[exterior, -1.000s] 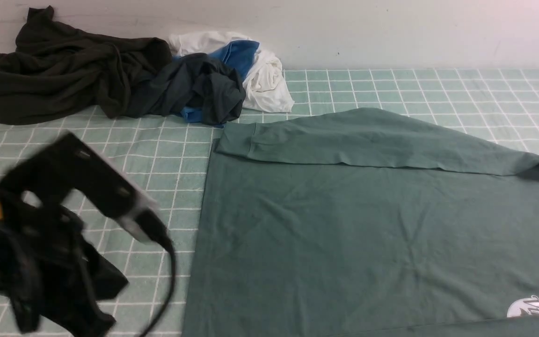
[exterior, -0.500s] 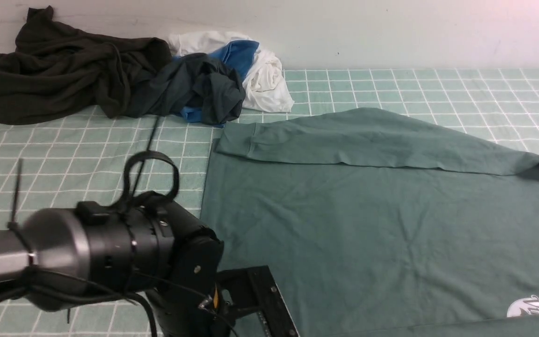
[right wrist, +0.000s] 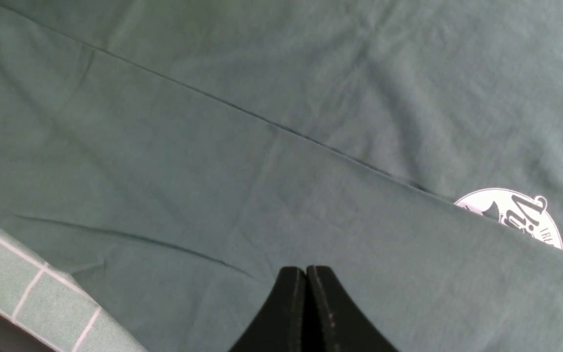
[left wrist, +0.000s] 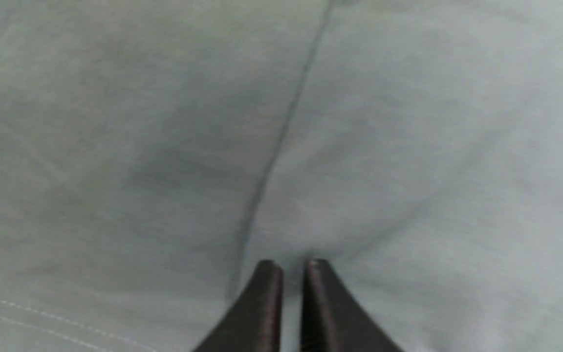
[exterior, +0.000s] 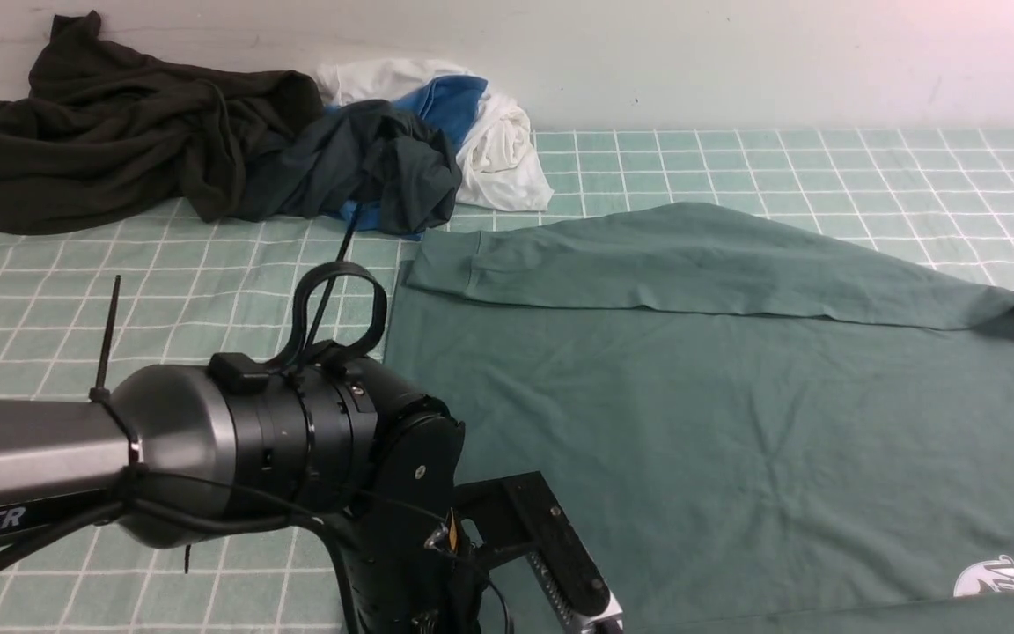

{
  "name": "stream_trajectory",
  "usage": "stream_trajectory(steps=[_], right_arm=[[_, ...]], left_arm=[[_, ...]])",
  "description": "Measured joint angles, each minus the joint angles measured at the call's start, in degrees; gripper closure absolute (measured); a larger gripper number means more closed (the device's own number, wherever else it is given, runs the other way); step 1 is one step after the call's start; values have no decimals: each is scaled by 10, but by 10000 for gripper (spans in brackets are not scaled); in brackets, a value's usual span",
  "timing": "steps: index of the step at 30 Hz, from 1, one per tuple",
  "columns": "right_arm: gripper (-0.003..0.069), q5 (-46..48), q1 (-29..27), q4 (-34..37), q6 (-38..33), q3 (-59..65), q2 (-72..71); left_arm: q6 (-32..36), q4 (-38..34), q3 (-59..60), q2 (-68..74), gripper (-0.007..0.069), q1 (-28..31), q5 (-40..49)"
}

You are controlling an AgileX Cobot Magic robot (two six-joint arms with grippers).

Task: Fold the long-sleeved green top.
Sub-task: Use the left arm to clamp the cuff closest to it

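The green long-sleeved top [exterior: 692, 396] lies flat on the table, front up, and its white round logo [exterior: 995, 577] shows near the right. One sleeve [exterior: 692, 264] is folded across its far edge. My left arm reaches over the top's near left part. In the left wrist view my left gripper [left wrist: 289, 266] is closing at a crease in the green cloth [left wrist: 408, 122]. In the right wrist view my right gripper [right wrist: 306, 271] is shut with nothing in it, well above a folded layer of the top [right wrist: 213, 146] near the logo [right wrist: 511, 215].
A dark olive-black garment [exterior: 111, 132], a dark slate-grey garment with blue [exterior: 366, 167] and a white garment [exterior: 498, 141] are heaped at the back left against the wall. A green checked cloth [exterior: 164, 282] covers the table.
My left arm has swung in from the left onto the top's near left part, and its jaws are closing at the cloth. A corner of my right gripper now shows at the bottom right.
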Motion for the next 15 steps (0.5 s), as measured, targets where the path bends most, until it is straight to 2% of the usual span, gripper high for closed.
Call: stream_trajectory(steps=[4, 9, 12, 13, 15], right_arm=[[673, -5, 0, 0, 0, 0, 0], [673, -9, 0, -4, 0, 0, 0], [673, -10, 0, -4, 0, 0, 0], [673, -11, 0, -4, 0, 0, 0], [673, -11, 0, -4, 0, 0, 0]], left_arm=[[0, 8, -13, 0, 624, 0, 20], [-16, 35, -19, 0, 611, 0, 29], [-21, 37, -19, 0, 562, 0, 30], [-23, 35, -19, 1, 494, 0, 30], [-25, 27, -19, 6, 405, 0, 30]])
